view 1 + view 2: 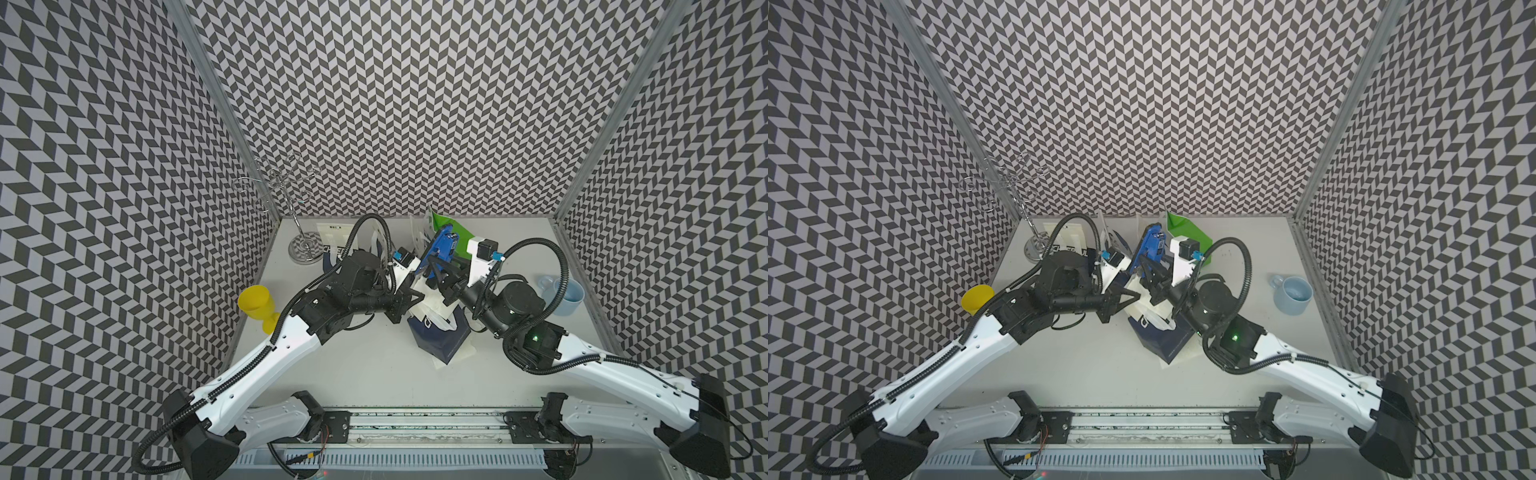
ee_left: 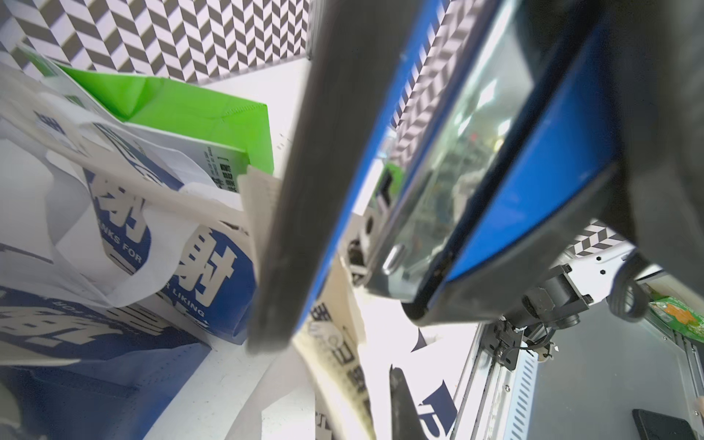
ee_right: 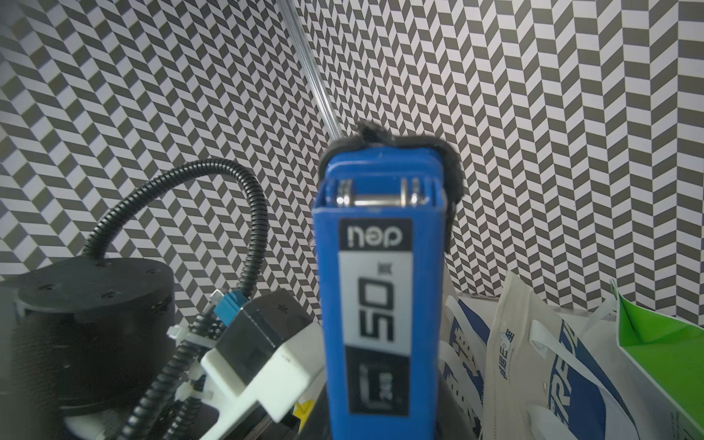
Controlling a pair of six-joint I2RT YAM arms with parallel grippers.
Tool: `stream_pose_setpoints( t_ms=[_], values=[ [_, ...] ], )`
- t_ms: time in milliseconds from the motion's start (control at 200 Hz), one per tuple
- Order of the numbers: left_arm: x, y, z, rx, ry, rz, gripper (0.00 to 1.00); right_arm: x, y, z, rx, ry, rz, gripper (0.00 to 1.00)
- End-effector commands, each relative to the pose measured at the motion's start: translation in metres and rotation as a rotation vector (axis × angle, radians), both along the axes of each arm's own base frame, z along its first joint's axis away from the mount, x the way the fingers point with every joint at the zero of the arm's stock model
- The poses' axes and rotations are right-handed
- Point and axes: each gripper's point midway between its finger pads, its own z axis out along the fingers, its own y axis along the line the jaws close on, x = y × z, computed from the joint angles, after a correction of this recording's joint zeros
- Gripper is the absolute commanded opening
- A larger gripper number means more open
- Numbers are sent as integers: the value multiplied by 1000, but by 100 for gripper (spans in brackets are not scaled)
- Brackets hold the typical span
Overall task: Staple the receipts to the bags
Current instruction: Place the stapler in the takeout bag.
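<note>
My right gripper [image 1: 438, 272] [image 3: 384, 426] is shut on a blue stapler [image 1: 441, 247] [image 3: 381, 289] and holds it up over the table's middle. In the left wrist view the stapler [image 2: 533, 183] gapes open, and a cream receipt [image 2: 263, 202] passes behind its lower arm. My left gripper [image 1: 419, 296] [image 2: 375, 384] is shut on a cream printed fold of a dark blue bag [image 1: 440, 338] [image 1: 1167, 340]. Whether a receipt is in that pinch I cannot tell. A green bag [image 1: 455, 232] [image 2: 198, 110] and more blue-lettered bags [image 3: 564, 354] stand behind.
A yellow goblet [image 1: 255, 305] stands at the left edge and a light blue mug [image 1: 566, 295] at the right. A wire stand [image 1: 305, 249] is in the back left corner. Patterned walls close three sides, and a metal rail [image 1: 424, 419] runs along the front.
</note>
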Motion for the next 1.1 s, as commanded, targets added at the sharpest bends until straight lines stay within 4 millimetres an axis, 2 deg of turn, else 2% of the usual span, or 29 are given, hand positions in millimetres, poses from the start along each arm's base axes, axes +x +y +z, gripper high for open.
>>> stream_pose_setpoints(
  t_ms=[0,235,386,591,701,966,1097],
  values=[
    [-6,-7,51,-145,-162,-55,0,-4,-2,4,37,-8,5,0],
    [-18,-15,48,-163,-128,-131,0,-5,-3,23,72,-51,3,0],
    [-12,-16,40,-147,-118,-110,0,-9,-7,36,90,-78,8,0],
    [-1,-17,20,-88,-98,-69,0,-15,-12,47,98,-103,19,0],
    [1,-17,17,-73,-105,-65,0,-15,-10,45,76,-108,20,0],
    [4,-11,40,-104,-184,-28,0,-9,-9,19,20,-46,-1,0],
    [14,-5,35,-66,-199,33,0,-10,-13,16,3,-44,-10,0]
  ],
)
